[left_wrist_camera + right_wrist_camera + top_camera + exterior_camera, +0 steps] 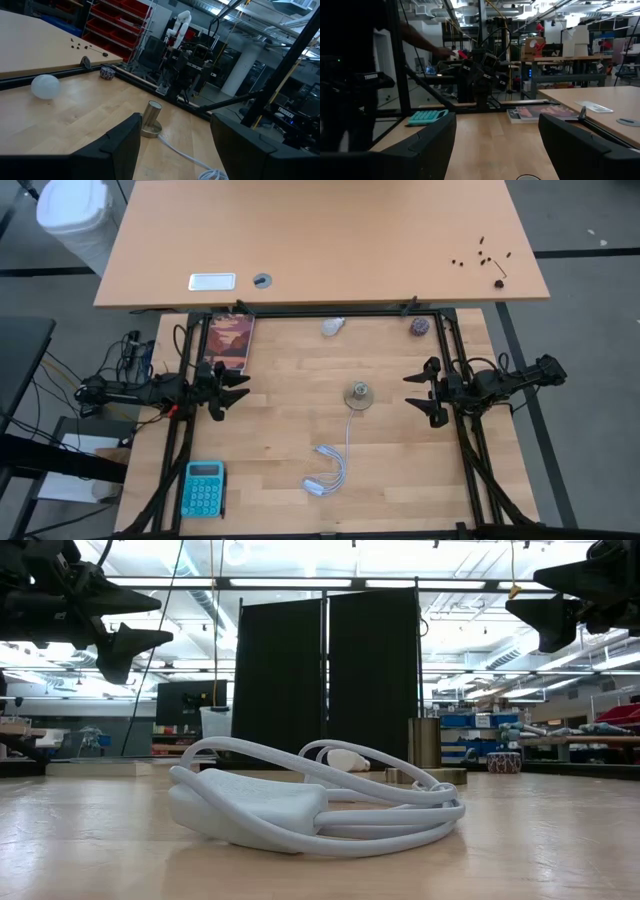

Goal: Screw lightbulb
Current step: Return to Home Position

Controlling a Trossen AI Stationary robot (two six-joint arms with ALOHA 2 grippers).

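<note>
White cord (300,805): coiled, recorded nearest, toward the front edge of the table (400,470). Socket (358,393): stood mid-table, bare board all round. Lightbulb (332,327): laid by the far edge, well apart from the socket. Left gripper (242,387), right gripper (410,390): held at opposite side edges, jaws spread wide, nothing grasped.

This is a robotics lab in an industrial hall. Beyond the left tool (176,122) stand red storage racks (112,22) and cabled machinery (192,60). Beyond the right tool (497,120) are workbenches (570,60), with black partition screens (330,680) under an open, strip-lit ceiling (300,560).
</note>
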